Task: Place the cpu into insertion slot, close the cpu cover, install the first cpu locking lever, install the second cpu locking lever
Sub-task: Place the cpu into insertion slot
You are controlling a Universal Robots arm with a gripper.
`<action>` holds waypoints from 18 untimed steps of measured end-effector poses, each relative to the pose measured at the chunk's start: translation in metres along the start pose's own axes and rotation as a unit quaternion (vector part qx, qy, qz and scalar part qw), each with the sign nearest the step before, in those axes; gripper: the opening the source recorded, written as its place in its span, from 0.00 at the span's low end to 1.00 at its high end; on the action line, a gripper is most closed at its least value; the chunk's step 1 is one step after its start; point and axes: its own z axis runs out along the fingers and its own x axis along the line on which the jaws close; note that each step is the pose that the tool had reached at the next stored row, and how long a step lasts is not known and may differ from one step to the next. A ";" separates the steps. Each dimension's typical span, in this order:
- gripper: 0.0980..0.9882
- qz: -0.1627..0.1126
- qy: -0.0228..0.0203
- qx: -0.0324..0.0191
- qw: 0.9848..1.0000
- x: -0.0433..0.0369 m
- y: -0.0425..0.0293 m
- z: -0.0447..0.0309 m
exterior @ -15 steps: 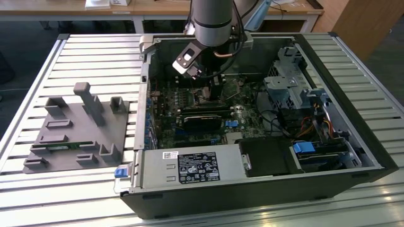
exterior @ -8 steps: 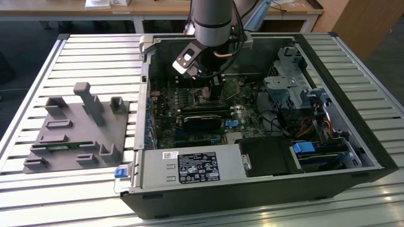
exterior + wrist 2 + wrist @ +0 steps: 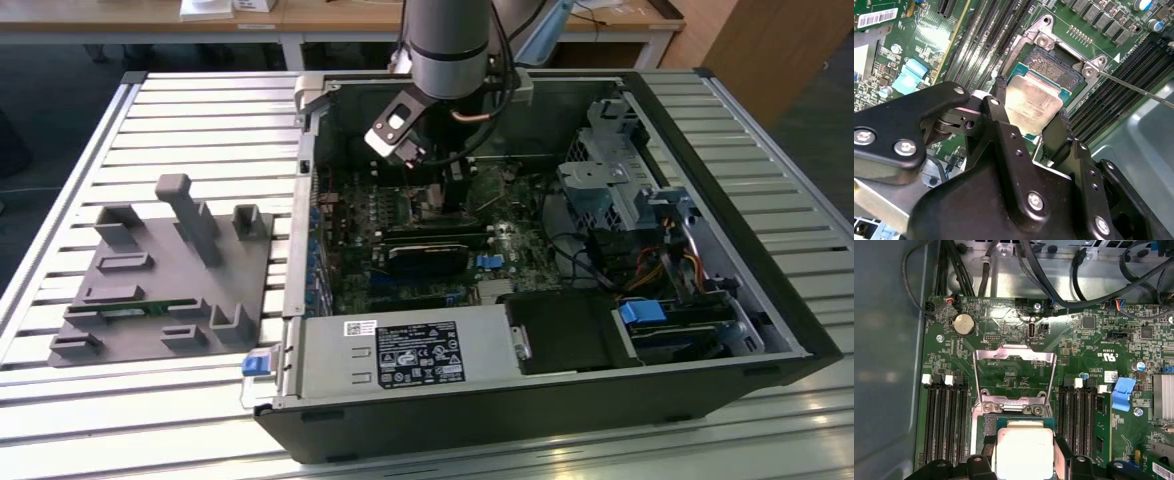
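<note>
Alignment counts most: jaws clamped on the cpu (image 3: 1033, 102) over the insertion slot (image 3: 1051, 65) should hold it level, square, clear of the raised cpu cover (image 3: 1014, 355).

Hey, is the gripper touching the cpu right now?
Touching. In the second wrist view the gripper has its fingers pressed against opposite edges of the cpu, with no gap on either side.

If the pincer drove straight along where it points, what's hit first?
The insertion slot, most likely: the pincer grips the cpu directly over its dark centre, so the cpu would touch first. The gap between them is unclear.
</note>
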 end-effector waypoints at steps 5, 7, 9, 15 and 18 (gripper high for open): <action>0.50 0.000 0.000 0.000 1.000 0.0025 0.0000 0.0011; 0.50 0.000 0.000 0.000 1.000 0.0031 0.0000 0.0017; 0.50 0.000 0.000 0.000 1.000 0.0034 -0.0001 0.0021; 0.50 0.000 0.000 0.000 1.000 0.0036 -0.0003 0.0035; 0.50 0.000 0.000 0.000 1.000 0.0036 -0.0004 0.0042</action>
